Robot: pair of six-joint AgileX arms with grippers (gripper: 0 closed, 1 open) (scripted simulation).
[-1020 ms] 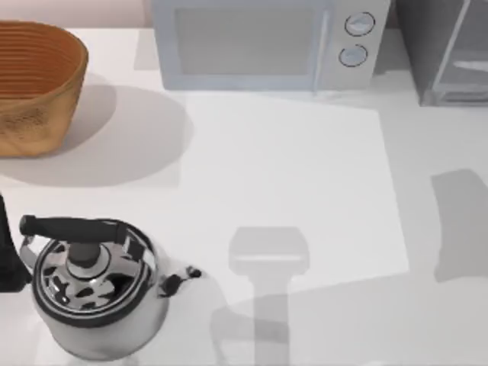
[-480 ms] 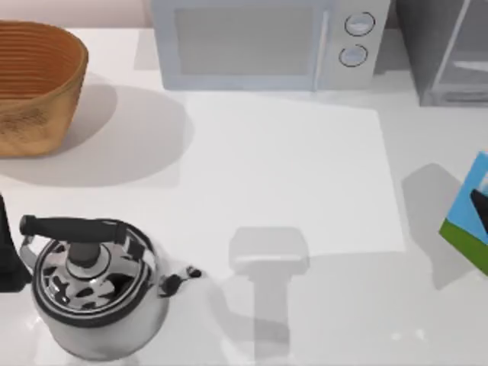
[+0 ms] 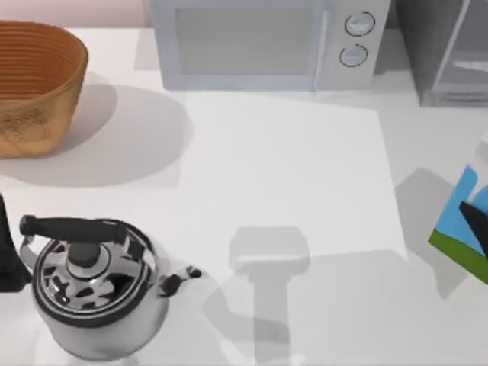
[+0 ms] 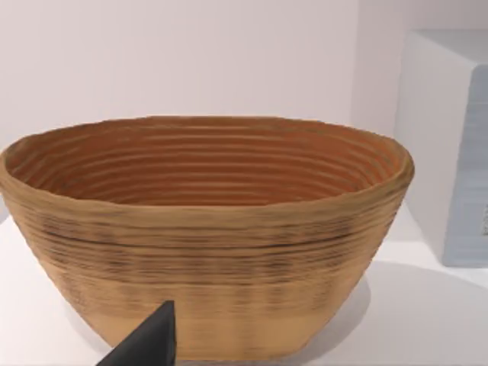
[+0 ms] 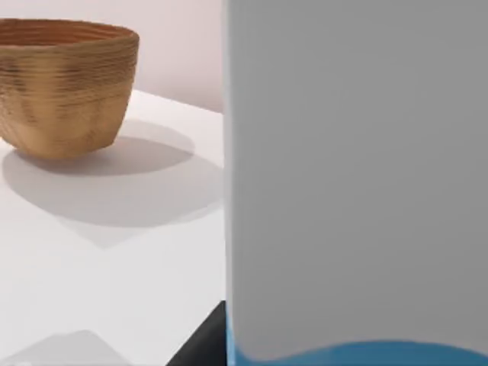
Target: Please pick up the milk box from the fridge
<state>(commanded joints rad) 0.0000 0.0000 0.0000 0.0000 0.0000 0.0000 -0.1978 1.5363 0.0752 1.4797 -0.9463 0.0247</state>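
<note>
milk box (image 3: 463, 232): sat at the right edge of the top view, tilted, sky-blue panel and green band up, cut off by the frame; well in front of the fridge, not inside it. In the right wrist view the milk box (image 5: 358, 183) stood very close as a white wall with a blue strip low down.
fridge (image 3: 442, 49): dark grey, at the back right corner of the counter, pale door panel and slim light bar visible from above.
right tool (image 3: 476, 229): a dark finger lay across the carton's blue panel at the top view's right edge; a dark sliver also sat beside the carton's base in the right wrist view. It appeared to have hold of the carton; how wide it stood, cannot tell.
left tool (image 4: 145, 343): one dark fingertip poked in low in the left wrist view, facing the basket; open or closed, cannot tell. Dark part of the left arm sat at the top view's left edge by the kettle.
basket (image 3: 34, 88): woven, back left of the counter; ribbed inside seen close in the left wrist view, farther off in the right wrist view.
microwave (image 3: 263, 42): pale blue-grey, two dials, back centre.
kettle (image 3: 95, 286): shiny steel, black handle, front left.
counter (image 3: 282, 168): white, carried shadows of the arms.
</note>
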